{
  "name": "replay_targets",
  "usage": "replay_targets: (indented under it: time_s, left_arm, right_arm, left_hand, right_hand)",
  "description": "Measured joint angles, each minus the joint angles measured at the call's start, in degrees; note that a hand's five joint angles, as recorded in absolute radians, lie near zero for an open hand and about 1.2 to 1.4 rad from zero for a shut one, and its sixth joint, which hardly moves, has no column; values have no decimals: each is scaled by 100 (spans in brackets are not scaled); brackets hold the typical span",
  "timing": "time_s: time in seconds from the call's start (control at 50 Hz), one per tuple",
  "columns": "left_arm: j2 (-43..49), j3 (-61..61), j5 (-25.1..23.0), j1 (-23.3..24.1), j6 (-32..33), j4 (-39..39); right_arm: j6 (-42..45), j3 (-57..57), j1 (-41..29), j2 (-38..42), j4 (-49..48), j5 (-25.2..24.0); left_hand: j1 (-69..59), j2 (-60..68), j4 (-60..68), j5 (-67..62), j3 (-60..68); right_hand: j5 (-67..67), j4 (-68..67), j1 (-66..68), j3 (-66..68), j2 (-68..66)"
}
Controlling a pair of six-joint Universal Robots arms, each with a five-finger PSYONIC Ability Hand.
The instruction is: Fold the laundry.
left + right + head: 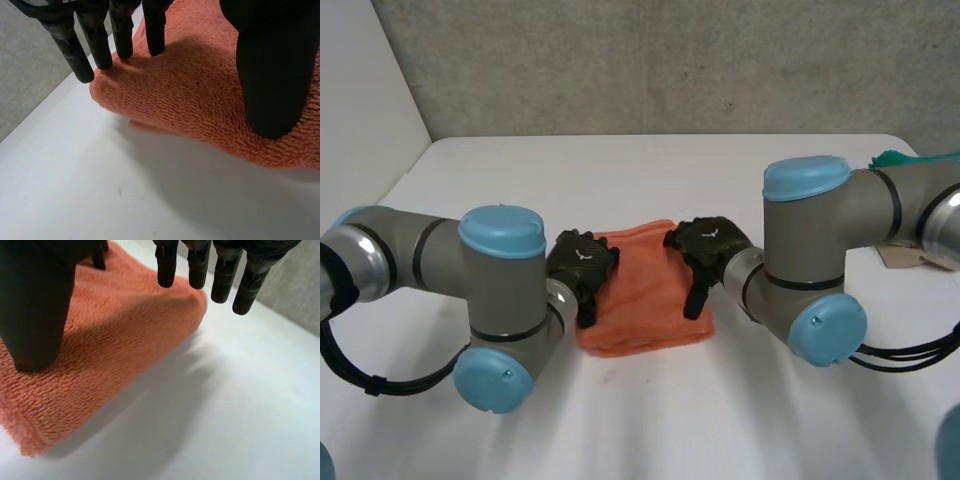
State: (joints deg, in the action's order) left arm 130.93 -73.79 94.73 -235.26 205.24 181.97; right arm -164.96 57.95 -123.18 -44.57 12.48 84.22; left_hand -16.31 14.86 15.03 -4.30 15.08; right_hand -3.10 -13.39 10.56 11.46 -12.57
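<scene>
orange towel [645, 290] lies folded with the white table [640, 420] under it. left hand [582, 258] sits at its left edge and right hand [710, 245] at its right edge, both with straight fingers, gripping nothing. risk: a thumb low on the towel may snag the pile and drag the top layer open.

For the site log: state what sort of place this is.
Probably a robotics lab or test cell: a white table, a plain grey wall behind it, and an orange towel laid out as practice laundry.
</scene>
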Motion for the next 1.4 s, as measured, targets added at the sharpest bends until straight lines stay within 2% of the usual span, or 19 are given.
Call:
replay_targets:
  time_s: [0.14,0.24,0.32,0.46,0.58,0.6,0.74,0.96,1.12,1.28,1.3,1.4]
  left_arm:
    - [-690,45,-59,-67,-37,-18]
    - [-1294,84,-345,-75,-86,-37]
    - [-1700,109,-863,-97,-281,-159]
    - [-2036,272,-2030,-351,-971,-819]
    - [-2055,348,-2336,-476,-1271,-1065]
    - [-2048,376,-2427,-512,-1400,-1153]
    - [-2029,380,-2420,-480,-1450,-1173]
    - [-2042,367,-2386,-447,-1439,-1155]
    - [-2054,348,-2380,-438,-1451,-1154]
    - [-2055,321,-2380,-433,-1460,-1155]
    - [-2054,320,-2380,-433,-1460,-1155]
    - [-2051,320,-2380,-433,-1461,-1155]
  right_arm:
    - [238,568,-75,-606,-367,92]
    - [255,1100,-279,-953,-681,142]
    - [246,1546,-457,-1110,-997,176]
    - [248,2347,-916,-1096,-1809,348]
    - [301,2477,-1102,-817,-2239,582]
    - [401,2438,-1150,-600,-2487,760]
    - [745,2277,-1149,-279,-2878,938]
    - [902,2084,-1133,-186,-3125,904]
    - [883,1825,-1129,-53,-3115,860]
    - [855,1444,-1128,170,-3073,834]
    - [851,1406,-1127,196,-3065,832]
    - [835,1288,-1111,283,-3032,800]
  left_hand:
    - [0,0,0,0,0]
    - [0,0,0,0,0]
    - [0,0,0,0,0]
    - [0,0,0,0,0]
    - [0,0,0,0,0]
    - [0,0,0,0,0]
    - [0,0,0,0,0]
    - [0,0,0,0,0]
    - [0,0,0,0,0]
    - [0,0,0,0,0]
    - [0,0,0,0,0]
    - [0,0,0,0,0]
  right_hand:
    - [1,0,0,0,0]
    - [0,0,0,0,0]
    - [0,0,0,0,0]
    - [0,0,0,0,0]
    - [0,0,0,0,0]
    - [0,0,0,0,0]
    - [0,0,5,19,-4]
    - [-233,-72,33,368,-203]
    - [-594,-658,659,835,-666]
    - [-2063,-2341,2137,2578,-2478]
    - [-2661,-2985,2645,3181,-3086]
    - [-3438,-3766,3096,3954,-3792]
